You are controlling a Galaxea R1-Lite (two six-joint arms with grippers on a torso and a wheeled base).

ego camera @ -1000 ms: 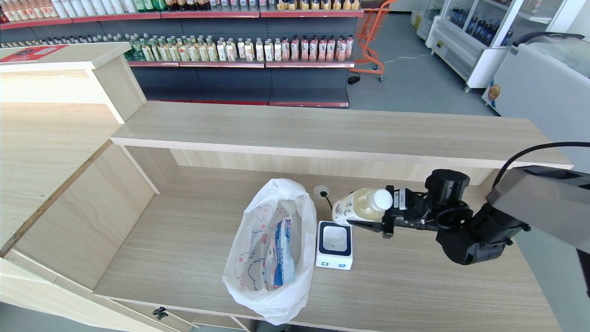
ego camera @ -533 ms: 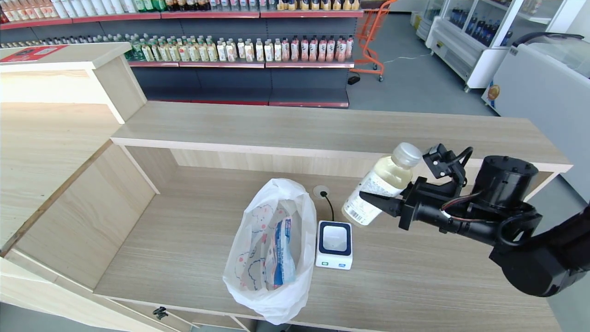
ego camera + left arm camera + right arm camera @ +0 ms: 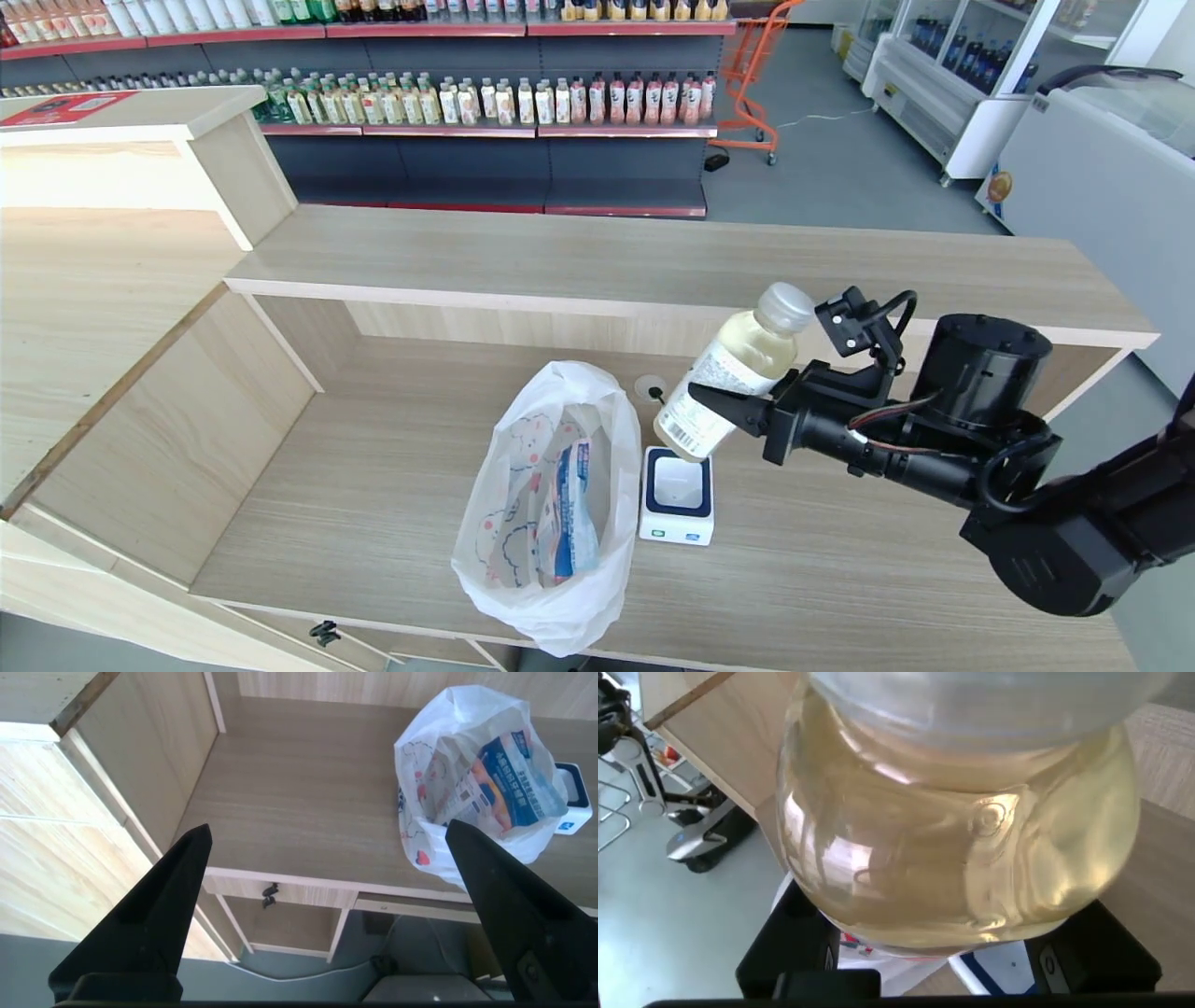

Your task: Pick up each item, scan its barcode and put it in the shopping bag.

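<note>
My right gripper (image 3: 724,399) is shut on a clear bottle (image 3: 726,381) of pale yellow drink with a white cap. It holds the bottle tilted, cap up and to the right, with the barcode end low above the white scanner (image 3: 678,496) on the counter. In the right wrist view the bottle (image 3: 962,831) sits close between the dark fingers. To the left of the scanner the white shopping bag (image 3: 546,504) stands open with a blue and white packet (image 3: 571,509) inside. My left gripper (image 3: 327,905) hangs open well off the counter's near left edge, with the bag (image 3: 476,784) far from it.
A raised wooden ledge (image 3: 653,271) runs along the back of the counter, and a side wall (image 3: 168,439) closes its left. A cable grommet (image 3: 650,386) with the scanner's black cord lies behind the scanner. Bare counter (image 3: 840,579) lies to the right and front.
The right gripper swung the bottle up from lying sideways to tilted with its cap raised, then carried it left until its base came over the scanner. The bag and scanner stayed put.
</note>
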